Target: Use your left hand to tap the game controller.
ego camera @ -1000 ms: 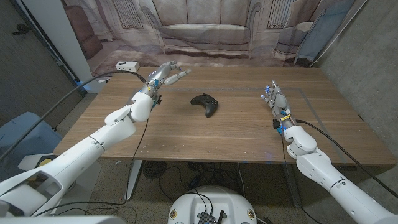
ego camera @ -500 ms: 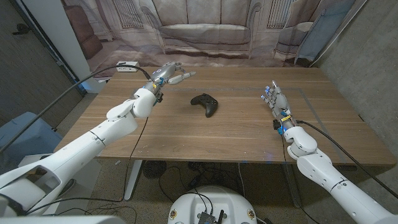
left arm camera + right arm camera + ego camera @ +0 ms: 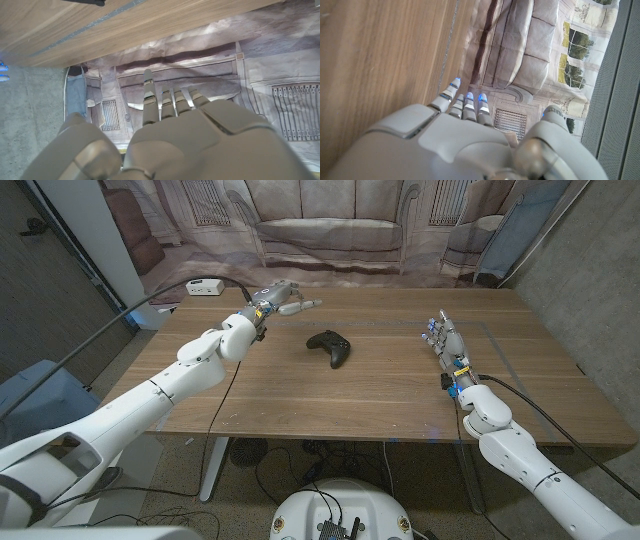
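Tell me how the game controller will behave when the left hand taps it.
The game controller looks like a rigid dark shell, so it probably will not flex. It lies low on the smooth wooden table, so tipping seems unlikely; a sideways tap might slide or spin it. The left hand hovers apart from it, fingers spread.
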Tool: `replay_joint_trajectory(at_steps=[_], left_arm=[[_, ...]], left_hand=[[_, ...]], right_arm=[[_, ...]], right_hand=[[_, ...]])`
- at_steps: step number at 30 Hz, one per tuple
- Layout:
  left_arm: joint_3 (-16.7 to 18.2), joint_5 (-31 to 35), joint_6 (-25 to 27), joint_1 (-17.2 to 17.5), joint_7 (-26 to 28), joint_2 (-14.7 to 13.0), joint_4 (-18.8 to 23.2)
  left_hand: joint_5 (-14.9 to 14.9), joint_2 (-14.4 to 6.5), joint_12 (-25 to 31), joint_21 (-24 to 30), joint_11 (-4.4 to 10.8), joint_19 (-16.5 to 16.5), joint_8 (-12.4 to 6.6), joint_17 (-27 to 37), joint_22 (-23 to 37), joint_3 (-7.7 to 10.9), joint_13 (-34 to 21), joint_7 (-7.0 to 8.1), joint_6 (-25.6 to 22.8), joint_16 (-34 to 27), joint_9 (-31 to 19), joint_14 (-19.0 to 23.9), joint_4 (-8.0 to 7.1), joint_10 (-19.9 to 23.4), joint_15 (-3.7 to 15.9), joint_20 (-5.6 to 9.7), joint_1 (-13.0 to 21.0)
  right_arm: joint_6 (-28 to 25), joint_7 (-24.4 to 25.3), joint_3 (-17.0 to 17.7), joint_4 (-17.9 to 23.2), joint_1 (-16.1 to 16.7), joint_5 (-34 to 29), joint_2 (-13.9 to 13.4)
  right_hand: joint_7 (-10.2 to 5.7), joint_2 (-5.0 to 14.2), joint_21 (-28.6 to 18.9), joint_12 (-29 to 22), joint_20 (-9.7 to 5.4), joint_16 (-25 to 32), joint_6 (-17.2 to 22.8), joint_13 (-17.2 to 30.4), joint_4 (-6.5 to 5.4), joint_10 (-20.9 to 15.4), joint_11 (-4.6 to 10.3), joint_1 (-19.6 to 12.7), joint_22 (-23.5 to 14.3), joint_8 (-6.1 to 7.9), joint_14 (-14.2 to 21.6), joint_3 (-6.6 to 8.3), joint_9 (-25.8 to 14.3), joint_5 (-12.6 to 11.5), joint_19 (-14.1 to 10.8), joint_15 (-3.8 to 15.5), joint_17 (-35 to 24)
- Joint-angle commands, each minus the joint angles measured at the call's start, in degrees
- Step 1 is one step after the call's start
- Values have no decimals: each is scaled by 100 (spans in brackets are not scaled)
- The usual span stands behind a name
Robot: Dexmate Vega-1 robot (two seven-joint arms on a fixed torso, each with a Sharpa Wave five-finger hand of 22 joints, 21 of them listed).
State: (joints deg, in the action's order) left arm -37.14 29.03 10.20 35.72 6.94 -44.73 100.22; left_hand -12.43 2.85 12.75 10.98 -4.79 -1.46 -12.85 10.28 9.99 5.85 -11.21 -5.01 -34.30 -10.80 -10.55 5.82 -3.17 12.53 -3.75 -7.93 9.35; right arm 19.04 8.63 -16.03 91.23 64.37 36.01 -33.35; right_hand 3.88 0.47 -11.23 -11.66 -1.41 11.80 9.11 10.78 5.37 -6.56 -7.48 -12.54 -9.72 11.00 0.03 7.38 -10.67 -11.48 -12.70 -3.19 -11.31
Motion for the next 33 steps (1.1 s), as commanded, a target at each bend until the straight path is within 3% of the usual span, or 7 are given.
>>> replay_joint_trajectory(at_steps=[1,3,9,19,28,33], left_arm=[[-301,413,34,-372,-708,65,-107],[-334,459,79,-415,-804,85,-104],[-407,551,79,-514,-962,128,-138],[-541,765,143,-671,-1093,247,-233],[-729,1024,214,-831,-1258,376,-343],[-793,1043,201,-874,-1317,455,-420]], left_hand=[[-53,-7,35,21,72,10,-34,10,35,-21,-11,6,-103,-16,-6,43,-11,28,54,-50,-26],[-59,-8,28,24,44,11,-14,9,35,-34,-11,9,-100,-17,-7,54,-14,21,-69,-49,-30],[-65,-13,33,25,-11,11,-13,8,35,-45,-11,-31,-145,-22,-7,74,-17,44,-108,-67,-33],[-87,-41,53,30,69,11,-85,7,35,-69,-12,58,-487,-25,-4,109,-23,127,-173,-101,-28],[-100,-51,24,29,157,6,-38,8,35,-82,-13,103,-459,-10,-2,79,-22,72,-130,-127,-19],[-115,-63,32,26,217,-14,-35,9,36,-102,-14,230,-564,-7,1,65,-21,111,89,-70,-9]], right_arm=[[46,37,45,64,89,6,24],[40,39,40,61,87,1,26],[43,22,22,27,77,-1,42],[23,-7,11,3,58,13,39],[61,-22,38,-2,76,18,23],[46,3,65,43,124,34,1]], right_hand=[[-8,56,4,-21,24,-5,41,15,26,-43,-21,-10,-13,29,19,26,-1,17,-18,-2,-32],[-12,56,4,-23,22,-6,40,15,28,-52,-11,-11,-13,28,20,26,-1,17,-19,1,-31],[-18,56,4,-21,24,-8,41,15,33,-52,-12,-15,-13,27,20,26,-1,17,-19,-6,-30],[-29,59,6,-22,22,-10,51,16,36,-68,10,-14,-13,29,22,26,-2,17,-19,6,-30],[-40,66,7,-19,18,-11,47,16,36,-72,19,-9,-13,25,24,25,-2,17,-20,5,-31],[-43,64,7,-18,18,-13,50,16,37,-75,21,-6,-13,25,24,22,-2,18,-22,2,-31]])
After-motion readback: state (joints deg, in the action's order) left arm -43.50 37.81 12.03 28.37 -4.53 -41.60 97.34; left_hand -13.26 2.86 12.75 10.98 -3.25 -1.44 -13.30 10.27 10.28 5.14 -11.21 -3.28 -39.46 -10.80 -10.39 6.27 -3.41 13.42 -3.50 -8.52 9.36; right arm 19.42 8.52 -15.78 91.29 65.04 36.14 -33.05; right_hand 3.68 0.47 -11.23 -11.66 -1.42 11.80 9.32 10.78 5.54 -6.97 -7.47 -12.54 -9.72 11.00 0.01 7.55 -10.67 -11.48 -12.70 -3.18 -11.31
